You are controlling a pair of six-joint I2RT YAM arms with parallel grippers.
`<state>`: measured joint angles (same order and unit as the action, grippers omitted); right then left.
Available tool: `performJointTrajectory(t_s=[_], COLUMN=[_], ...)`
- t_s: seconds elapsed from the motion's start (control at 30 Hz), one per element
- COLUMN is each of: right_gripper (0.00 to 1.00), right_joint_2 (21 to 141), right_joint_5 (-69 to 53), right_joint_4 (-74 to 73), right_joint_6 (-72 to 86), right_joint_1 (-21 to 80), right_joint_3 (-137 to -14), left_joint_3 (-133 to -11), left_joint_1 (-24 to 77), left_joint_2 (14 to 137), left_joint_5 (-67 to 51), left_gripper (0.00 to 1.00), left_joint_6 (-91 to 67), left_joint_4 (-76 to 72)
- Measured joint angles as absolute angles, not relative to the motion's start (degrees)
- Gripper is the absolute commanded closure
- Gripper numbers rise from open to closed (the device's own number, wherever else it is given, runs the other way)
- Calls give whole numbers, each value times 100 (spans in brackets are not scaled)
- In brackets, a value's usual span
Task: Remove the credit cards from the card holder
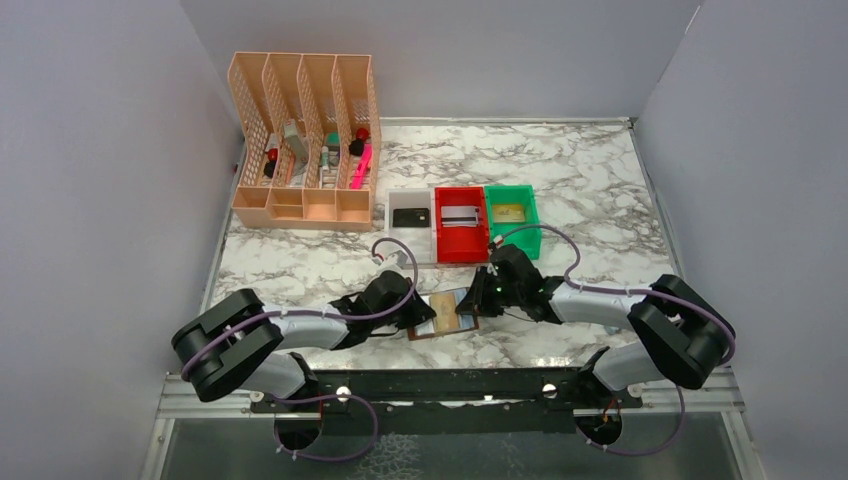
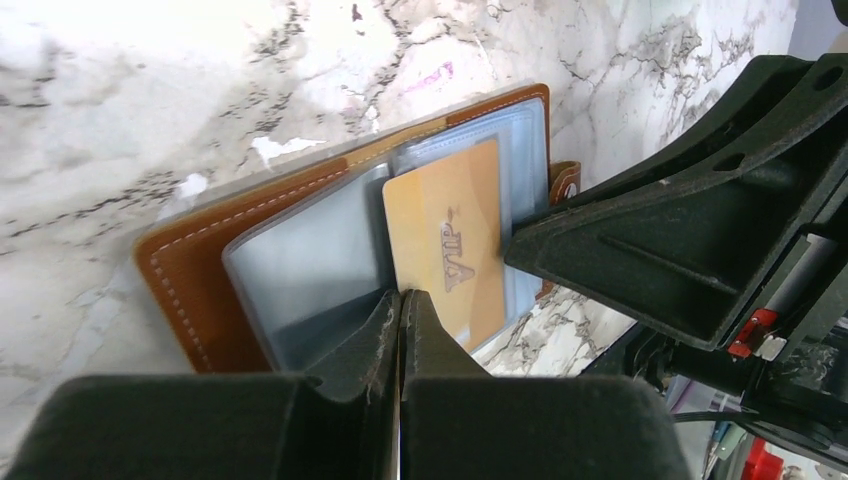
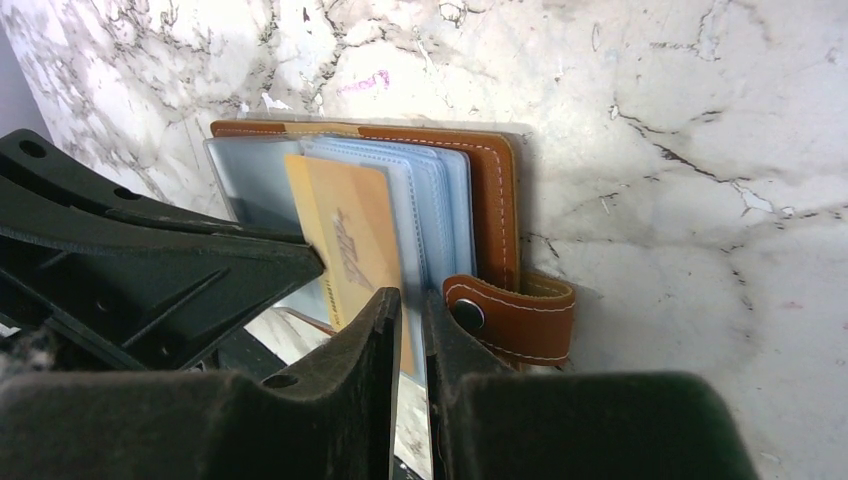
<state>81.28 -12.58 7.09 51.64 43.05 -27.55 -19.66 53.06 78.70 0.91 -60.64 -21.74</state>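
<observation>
The brown card holder (image 1: 445, 315) (image 2: 190, 290) (image 3: 490, 190) lies open on the marble table between my two grippers. A gold credit card (image 2: 450, 240) (image 3: 345, 240) sticks out of its pale pockets. My left gripper (image 1: 418, 318) (image 2: 402, 295) is shut, its tips at the holder's middle where the gold card meets a clear pocket. Nothing shows between them. My right gripper (image 1: 483, 297) (image 3: 412, 295) is closed to a narrow gap on the pocket leaves beside the snap tab (image 3: 515, 320).
Behind the holder stand a white bin (image 1: 411, 232) with a black card, a red bin (image 1: 459, 238) with a silvery card and a green bin (image 1: 512, 232) with a gold card. A peach desk rack (image 1: 305, 140) stands at the back left.
</observation>
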Motion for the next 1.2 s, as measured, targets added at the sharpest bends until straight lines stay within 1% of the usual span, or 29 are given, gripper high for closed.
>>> performJointTrajectory(t_s=[0.37,0.47,0.57,0.67,0.83,1.0,1.03,1.2], right_gripper=[81,78,70,65,63,63,63,63], right_joint_2=[8239,8232,8132,7883,7548,7983,8171,8731], right_joint_5=[-1258,-1260,-1262,-1271,-1466,-1997,-2078,-2182], right_joint_4=[635,622,534,311,233,707,779,875], right_joint_6=[5162,5142,5033,4842,4532,4473,4499,4703], right_joint_1=[4313,4318,4318,4318,4316,4318,4318,4316], right_joint_3=[-2888,-2899,-2923,-2932,-3186,-3367,-3367,-3273], left_joint_3=[-1662,-1603,-1597,-1599,-1605,-1608,-1608,-1619], left_joint_1=[4921,4847,4831,4831,4810,4810,4810,4805], left_joint_2=[7251,7100,7028,7015,6954,6888,6882,6882], left_joint_5=[-40,-75,-113,-169,-228,-268,-283,-379], left_gripper=[100,100,100,100,100,100,99,79], left_joint_6=[-5953,-5900,-5837,-5771,-5719,-5690,-5684,-5651], left_joint_4=[-1831,-1732,-1686,-1660,-1651,-1651,-1651,-1664])
